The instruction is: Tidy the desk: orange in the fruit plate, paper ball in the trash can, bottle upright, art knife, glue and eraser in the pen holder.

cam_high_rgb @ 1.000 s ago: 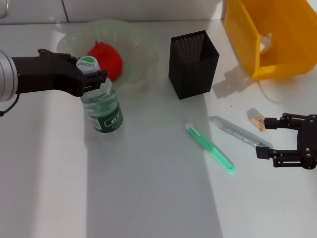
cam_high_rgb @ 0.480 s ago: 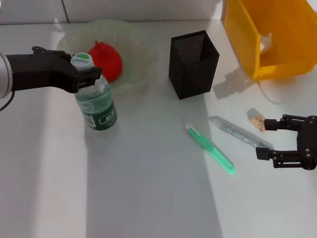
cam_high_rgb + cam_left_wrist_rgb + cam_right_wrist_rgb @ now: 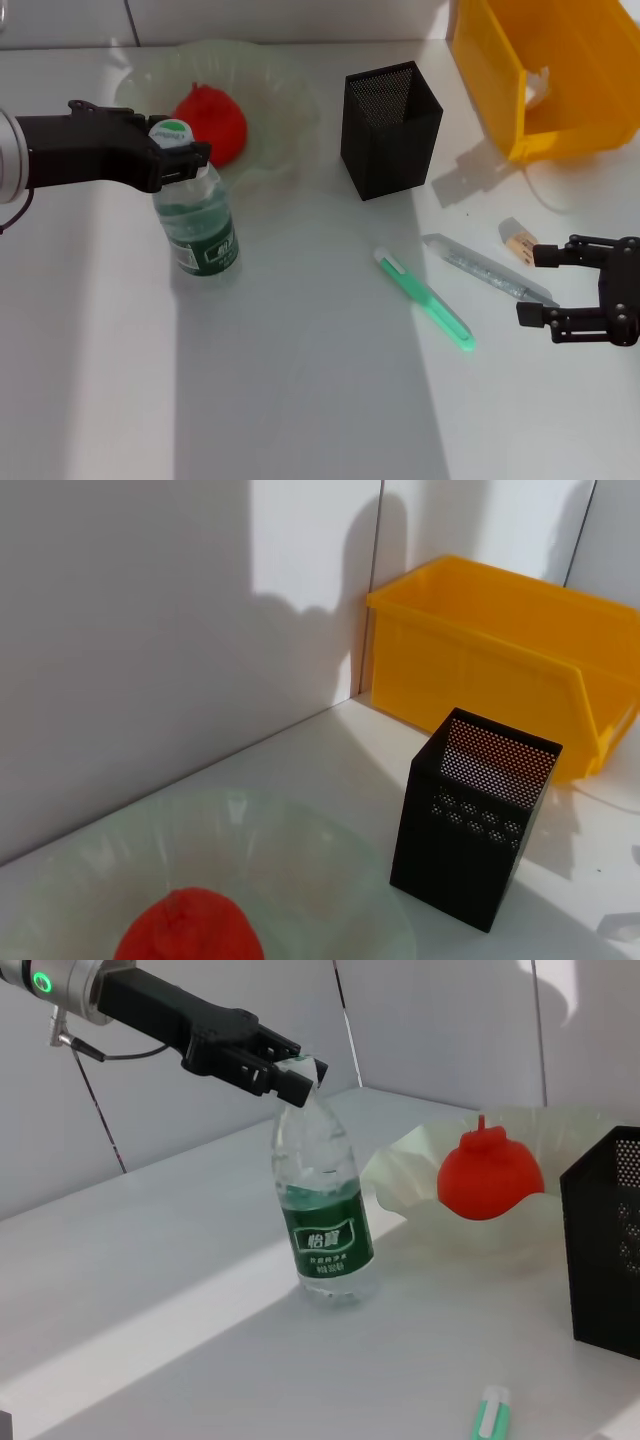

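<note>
bottle: clear plastic, part full of water, green label, white cap; standing on surface near upright, maybe leaning slightly; right under left pincer
handling: likely light but bottom-weighted by water; thin walls probably squash under a hard squeeze; smooth and a bit slippery; top-heavy to tip if let go off-vertical
where to hold: neck just under cap, stiffest part; body grip riskier
left pincer: clamped narrow on bottle at cap/neck
left arm pose: reaching in slanted downward and sideways from robot's left, forearm high over surface, pincer pointing toward pen holder
fruit plate: just behind left pincer, orange inside it
right pincer: spread wide, empty, hovering low near surface edge on robot's right
eraser: just beside upper finger of right pincer, apart from it
clear stick: just ahead of right pincer's gap
green stick: further ahead, between the two pincers
trash can: well behind right pincer
</note>
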Tool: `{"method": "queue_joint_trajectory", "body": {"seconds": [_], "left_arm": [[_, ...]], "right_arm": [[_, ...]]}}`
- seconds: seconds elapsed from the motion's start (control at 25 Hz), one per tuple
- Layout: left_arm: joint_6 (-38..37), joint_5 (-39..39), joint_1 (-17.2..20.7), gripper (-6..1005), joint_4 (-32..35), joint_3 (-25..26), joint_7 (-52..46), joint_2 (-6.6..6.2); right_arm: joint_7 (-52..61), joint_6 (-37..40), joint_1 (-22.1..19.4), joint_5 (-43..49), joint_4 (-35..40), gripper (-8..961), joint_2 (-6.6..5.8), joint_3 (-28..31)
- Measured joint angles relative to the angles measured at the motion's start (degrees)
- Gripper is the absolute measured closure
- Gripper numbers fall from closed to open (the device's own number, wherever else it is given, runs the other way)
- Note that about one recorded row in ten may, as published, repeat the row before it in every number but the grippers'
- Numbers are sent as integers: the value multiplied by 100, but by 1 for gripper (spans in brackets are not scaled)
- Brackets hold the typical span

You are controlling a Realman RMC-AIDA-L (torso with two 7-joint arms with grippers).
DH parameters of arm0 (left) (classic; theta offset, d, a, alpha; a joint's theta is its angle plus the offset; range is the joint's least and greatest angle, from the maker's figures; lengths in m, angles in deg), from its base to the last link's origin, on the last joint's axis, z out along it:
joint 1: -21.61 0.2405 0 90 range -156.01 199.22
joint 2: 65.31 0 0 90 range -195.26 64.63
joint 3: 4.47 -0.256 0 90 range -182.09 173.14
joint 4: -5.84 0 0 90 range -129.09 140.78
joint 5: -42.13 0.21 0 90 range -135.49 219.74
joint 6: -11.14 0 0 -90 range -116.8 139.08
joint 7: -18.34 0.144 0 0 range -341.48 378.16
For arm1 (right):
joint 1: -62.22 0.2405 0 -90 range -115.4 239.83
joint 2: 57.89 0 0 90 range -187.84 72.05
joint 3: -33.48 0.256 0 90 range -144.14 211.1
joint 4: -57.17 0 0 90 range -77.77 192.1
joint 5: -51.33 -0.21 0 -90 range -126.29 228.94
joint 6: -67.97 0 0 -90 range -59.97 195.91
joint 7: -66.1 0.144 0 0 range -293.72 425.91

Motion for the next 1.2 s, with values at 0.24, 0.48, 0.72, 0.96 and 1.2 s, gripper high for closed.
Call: {"method": "queue_joint_trajectory", "body": {"seconds": [0.24,0.48,0.72,0.96,1.2], "left_arm": [[15,-9,-17,417,41,-15,56,1],[40,-39,9,202,553,228,53,2],[194,-998,6,150,806,285,801,4],[-11,-3933,706,152,-77,-152,4177,-4],[-994,-5120,660,153,-2066,-155,6078,-16]], "right_arm": [[0,22,0,8,1,135,5,4],[88,68,-18,8,150,135,16,86],[425,69,-30,8,468,136,49,274],[1643,279,-64,9,1472,136,44,587],[2761,564,17,34,2395,136,22,695]]}}
